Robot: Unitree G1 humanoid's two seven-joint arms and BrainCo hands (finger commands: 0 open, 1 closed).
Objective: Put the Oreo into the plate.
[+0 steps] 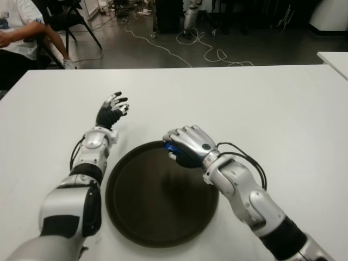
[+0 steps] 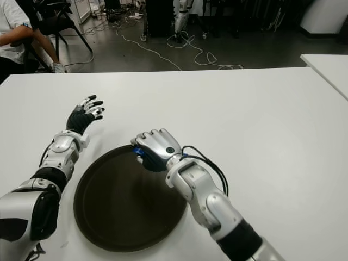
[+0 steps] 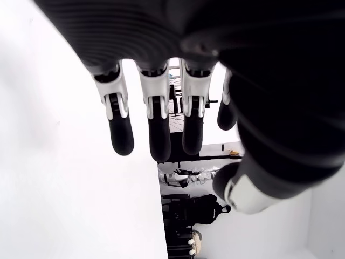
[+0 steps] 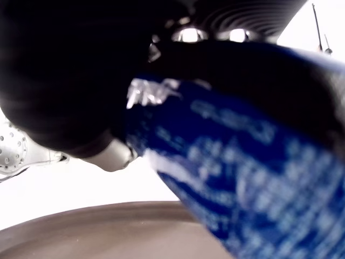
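One round plate [image 1: 157, 217] of dark brown, matte material with a low raised rim is seen on the smooth white table [image 1: 283, 109]. One Oreo [image 1: 170, 148], a pack in glossy blue wrapper with white print and a crimped, silvery end, is held above the far rim of the plate. It is clamped inside the right hand [image 1: 187, 145], whose silver-grey knuckle shells and black fingers are curled tightly around it; only a small blue edge shows past the fingers in the eye views, while in the right wrist view the wrapper [image 4: 237, 178] fills most of the frame, with the brown plate rim [image 4: 81, 232] below it. Whether the pack touches the plate cannot be told.

The left hand [image 1: 111, 111] shows beyond the plate's far left edge, over the bare table. Its fingers [image 3: 121, 129] are held apart and extended, nothing being gripped; four black rounded fingertips on white jointed segments and one thumb are counted in the left wrist view.

Beyond the table, well behind the plate, one seated person [image 1: 16, 32] in a white shirt is partly seen, and pale cables [image 1: 206, 51] are looped on the grey floor.
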